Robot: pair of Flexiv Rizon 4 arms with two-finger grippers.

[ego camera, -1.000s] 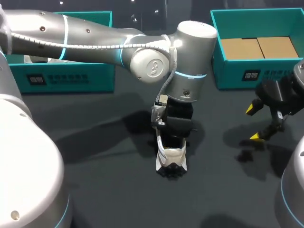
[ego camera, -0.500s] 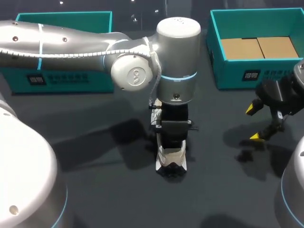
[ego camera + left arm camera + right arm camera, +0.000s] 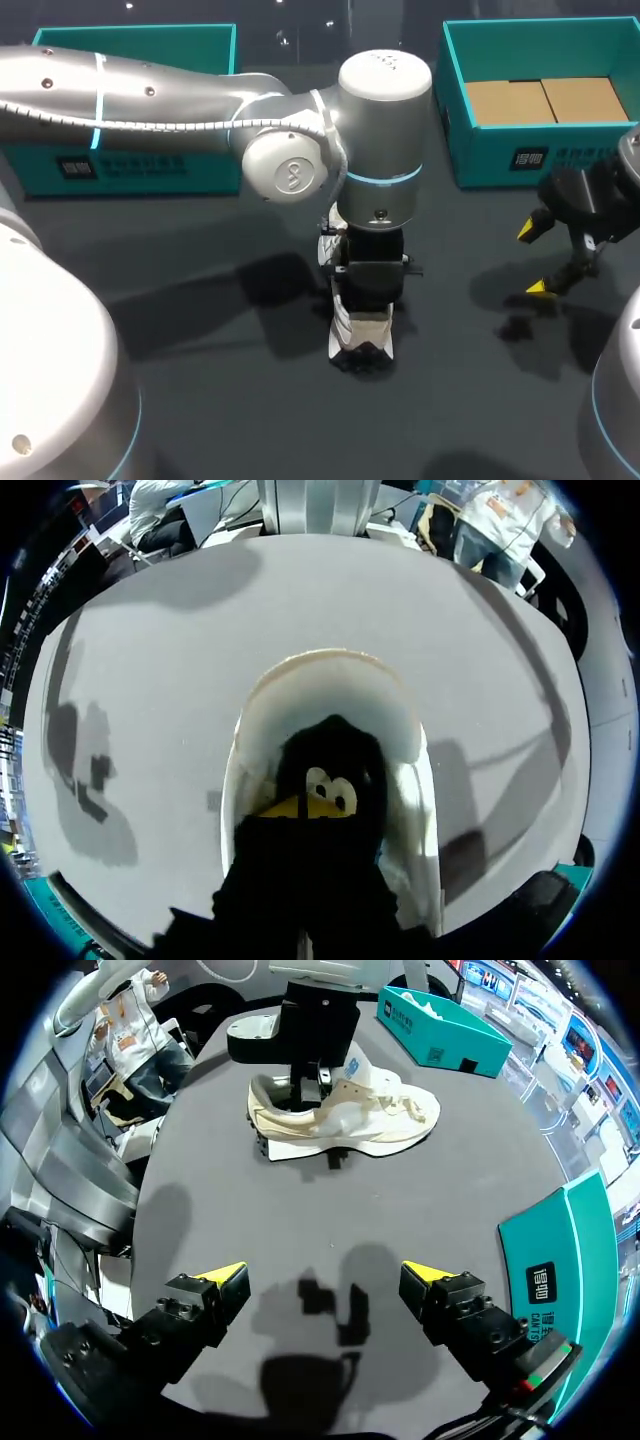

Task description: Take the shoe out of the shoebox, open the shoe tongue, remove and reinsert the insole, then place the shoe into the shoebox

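The white shoe (image 3: 362,336) stands on the dark table near the middle, its black-soled heel toward the front edge. My left arm comes over from the left, and my left gripper (image 3: 366,308) points straight down into the shoe's opening. In the left wrist view my left gripper (image 3: 305,804) has its yellow tips pressed together inside the shoe (image 3: 322,666); I cannot tell whether anything is between them. The right wrist view shows the shoe (image 3: 385,1120) on its sole, the left gripper in its heel end. My right gripper (image 3: 535,258) (image 3: 328,1282) hovers open and empty to the shoe's right.
The teal shoebox (image 3: 480,150) (image 3: 560,1260), with brown cardboard in it, stands at the back right. Another teal box (image 3: 140,165) (image 3: 440,1022) sits at the back left, behind my left arm. Bare table lies between the shoe and my right gripper.
My left arm's wrist has swung upright over the shoe and shifted slightly to the left. The shoe stays where it was. The right arm has not moved.
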